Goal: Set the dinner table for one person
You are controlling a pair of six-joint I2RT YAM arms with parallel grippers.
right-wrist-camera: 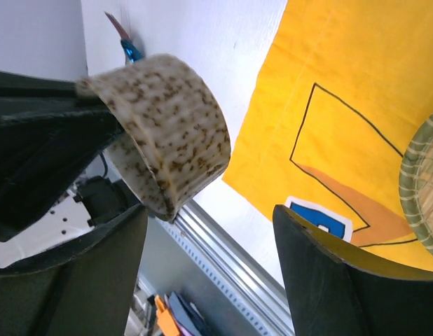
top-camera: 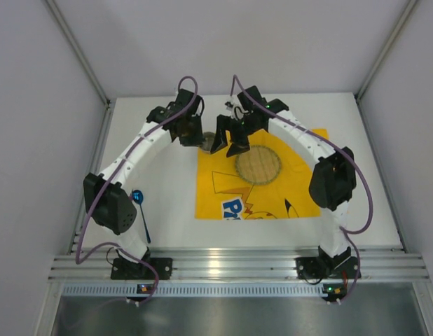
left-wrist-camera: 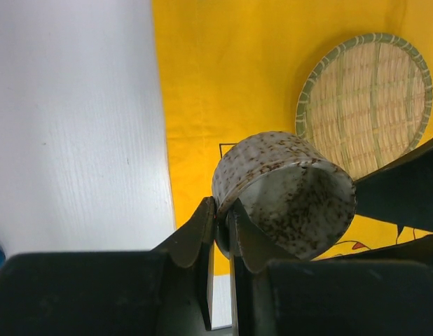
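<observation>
The left hand (left-wrist-camera: 220,213) pinches a tilted speckled cup (left-wrist-camera: 286,189) over the mat's (top-camera: 300,161) 11 o'clock corner. The right hand (right-wrist-camera: 206,213) gapes open beside it. The surface (top-camera: 167,203) lies beneath, rail (top-camera: 237,264) at 6 o'clock.

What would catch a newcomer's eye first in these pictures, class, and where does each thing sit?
First comes the bright yellow placemat with its cartoon print, lying on the white dinner table with a round woven mat on it. Next is the speckled cup, held tilted in the air near the placemat's far left corner. The left tool pinches its wall, and the right tool gapes open beside it.
</observation>
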